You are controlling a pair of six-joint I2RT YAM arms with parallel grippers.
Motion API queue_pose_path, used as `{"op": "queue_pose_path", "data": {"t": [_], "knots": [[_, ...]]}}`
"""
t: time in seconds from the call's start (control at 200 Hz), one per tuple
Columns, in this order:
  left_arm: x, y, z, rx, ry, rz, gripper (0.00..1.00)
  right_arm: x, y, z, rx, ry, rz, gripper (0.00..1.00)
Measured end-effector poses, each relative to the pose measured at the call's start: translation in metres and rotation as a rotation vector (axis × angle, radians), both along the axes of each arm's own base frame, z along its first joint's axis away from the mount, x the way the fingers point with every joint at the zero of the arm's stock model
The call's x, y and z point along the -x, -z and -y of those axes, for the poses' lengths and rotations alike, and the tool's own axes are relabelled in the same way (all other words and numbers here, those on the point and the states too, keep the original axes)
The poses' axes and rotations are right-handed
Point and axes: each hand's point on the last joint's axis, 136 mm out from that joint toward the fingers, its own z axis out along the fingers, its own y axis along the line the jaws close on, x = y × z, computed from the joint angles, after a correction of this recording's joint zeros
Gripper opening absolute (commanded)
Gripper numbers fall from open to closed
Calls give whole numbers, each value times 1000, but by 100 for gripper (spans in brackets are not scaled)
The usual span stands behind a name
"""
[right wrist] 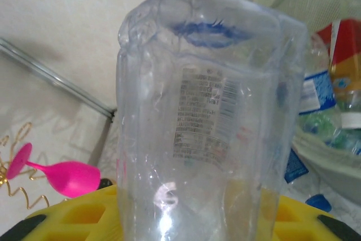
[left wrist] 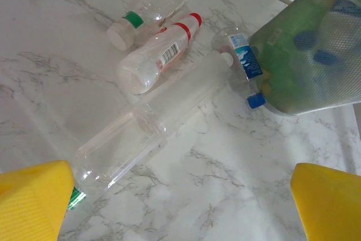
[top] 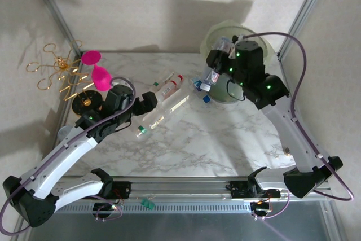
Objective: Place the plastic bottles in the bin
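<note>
My right gripper is clenched on a clear, thin-walled plastic bottle with a printed label. Its yellow pads press the bottle's lower body from both sides. Seen from above, that bottle is off the table at the left rim of the tall pale-green translucent plastic bin. The bin stands at the far right and contains bottles with red and blue labels. My left gripper is spread wide, holding and touching nothing, and hangs over the white marbled table. Five bottles lie on that table:
- a long clear bottle with a green cap
- a frosted clear bottle with a small whitish cap
- a white bottle with a red cap
- a clear bottle with a white cap and green band
- a clear blue-labelled bottle with a blue cap, just beside the bin's wall
</note>
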Motion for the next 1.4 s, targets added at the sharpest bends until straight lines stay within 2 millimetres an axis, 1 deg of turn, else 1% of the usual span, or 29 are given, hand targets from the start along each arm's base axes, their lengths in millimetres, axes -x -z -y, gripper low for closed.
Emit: {"op": "queue_pose_path", "data": {"t": [0.115,0.26,0.396,0.481,0.631,0.731,0.801,0.866,0.986,1.112,1.207,1.277,1.397], "knots": [[-4,2,5,6,9,-3,97,-5,-26,13,-17,21,45,32],[-10,8,15,12,30,-15,97,-15,-45,33,-38,56,79,32],[-14,8,21,14,39,-14,97,-27,-54,53,-44,105,92,32],[-19,8,25,13,44,-14,97,-33,-59,69,-49,142,102,32],[-27,11,33,12,61,-21,97,-42,-70,109,-41,236,129,32],[-29,12,38,18,77,-25,98,-49,-70,130,-17,287,135,33],[-30,14,41,23,87,-30,98,-57,-61,140,1,308,115,33],[-31,15,44,27,93,-32,98,-67,-49,148,14,318,84,34],[-33,18,48,33,107,-41,98,-95,-17,156,70,326,18,35],[-34,19,51,38,118,-42,98,-128,19,154,124,308,-65,35],[-35,19,52,37,123,-40,99,-152,40,152,146,300,-104,35],[-35,19,52,32,127,-36,99,-164,54,151,162,293,-131,34],[-35,18,52,23,135,-28,99,-176,78,149,183,282,-180,34]]}}
